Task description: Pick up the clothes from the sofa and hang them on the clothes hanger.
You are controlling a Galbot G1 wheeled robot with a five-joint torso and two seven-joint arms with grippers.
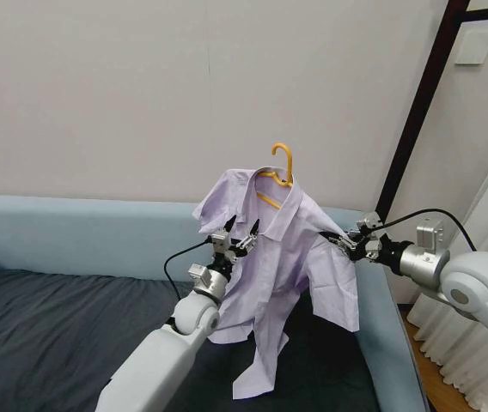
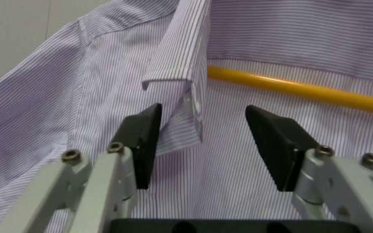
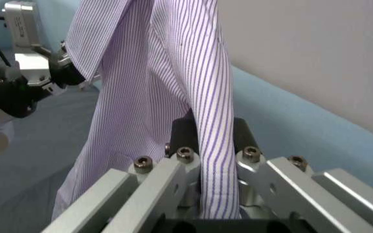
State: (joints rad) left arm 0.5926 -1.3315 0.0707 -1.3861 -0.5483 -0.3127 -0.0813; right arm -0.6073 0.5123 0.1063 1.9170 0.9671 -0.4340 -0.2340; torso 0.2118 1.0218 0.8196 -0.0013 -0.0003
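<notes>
My two grippers at the shirt (image 1: 289, 249) on its hanger (image 1: 282, 165), above the sofa (image 1: 72, 233).
The lilac striped shirt hangs on the yellow hanger before a pale wall (image 1: 141, 94). My left gripper (image 1: 240, 232) is at the shirt front with its fingers spread apart. My right gripper (image 1: 335, 239) meets the sleeve edge on the other side. The blue sofa lies below them.

Pale blue sofa (image 1: 72, 236) with dark cushion (image 1: 46, 335) stood against a white wall (image 1: 141, 86); right of the sofa rose a dark post (image 1: 417, 112) and white curtain (image 1: 440, 330).
</notes>
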